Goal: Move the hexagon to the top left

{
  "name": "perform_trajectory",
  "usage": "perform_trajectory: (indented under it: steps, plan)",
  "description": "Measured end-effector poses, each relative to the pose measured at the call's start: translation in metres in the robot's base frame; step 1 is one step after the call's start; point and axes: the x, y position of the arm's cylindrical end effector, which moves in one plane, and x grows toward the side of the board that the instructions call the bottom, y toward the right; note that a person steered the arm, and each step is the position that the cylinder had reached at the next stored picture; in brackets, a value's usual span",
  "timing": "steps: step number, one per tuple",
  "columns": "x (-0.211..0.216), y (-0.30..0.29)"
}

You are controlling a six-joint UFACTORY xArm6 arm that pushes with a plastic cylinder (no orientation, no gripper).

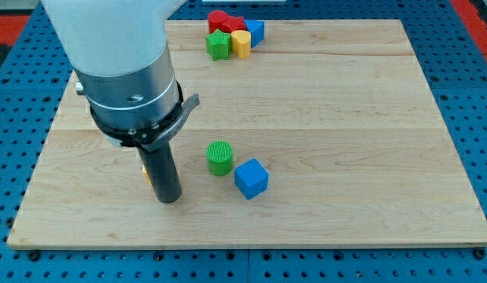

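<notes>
My tip point(171, 200) rests on the wooden board point(345, 118) at the view's lower left. A small yellow-orange sliver of a block point(146, 174) shows just left of the rod, touching it. Most of that block is hidden behind the rod, so its shape cannot be made out. A green cylinder point(219, 157) stands a little to the right of the rod. A blue cube point(251, 178) touches the cylinder's lower right. No hexagon is plainly visible.
A tight cluster sits at the board's top edge: a red block point(220, 19), a second red block point(236, 24), a green star-like block point(218, 45), a yellow block point(241, 43) and a blue block point(257, 31). The arm's wide body point(117, 55) covers the board's upper left.
</notes>
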Motion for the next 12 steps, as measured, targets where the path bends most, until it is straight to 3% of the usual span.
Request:
perform_trajectory:
  steps: [3, 4, 5, 6, 7, 8, 9, 10, 11, 12]
  plan:
    - [-0.039, -0.044]
    - [-0.019, -0.034]
    - [-0.042, -0.031]
    - [-0.106, -0.044]
    - [-0.13, -0.056]
    - [-0.117, -0.022]
    - [-0.171, -0.02]
    - [-0.226, -0.068]
    - [-0.22, -0.019]
    - [-0.174, 0.037]
